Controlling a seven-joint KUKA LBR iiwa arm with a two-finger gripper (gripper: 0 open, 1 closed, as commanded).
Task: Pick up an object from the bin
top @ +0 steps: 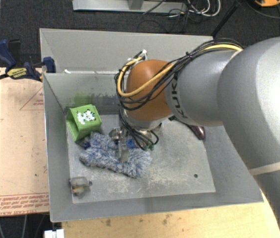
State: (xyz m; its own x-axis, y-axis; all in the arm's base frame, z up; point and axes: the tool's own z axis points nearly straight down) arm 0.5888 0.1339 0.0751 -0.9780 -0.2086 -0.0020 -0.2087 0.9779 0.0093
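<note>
We see the gripper down on a blue-and-white shaggy cloth in the middle of the bin. We cannot tell whether it is released or clenched. A green cube sits just beside the cloth's upper left, and a small grey lump lies near the bin's lower-left corner.

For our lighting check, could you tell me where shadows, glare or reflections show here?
Camera view: the green cube reflects green onto the bin wall behind it; the arm's casing glares pale; shadow lies round the gripper.
</note>
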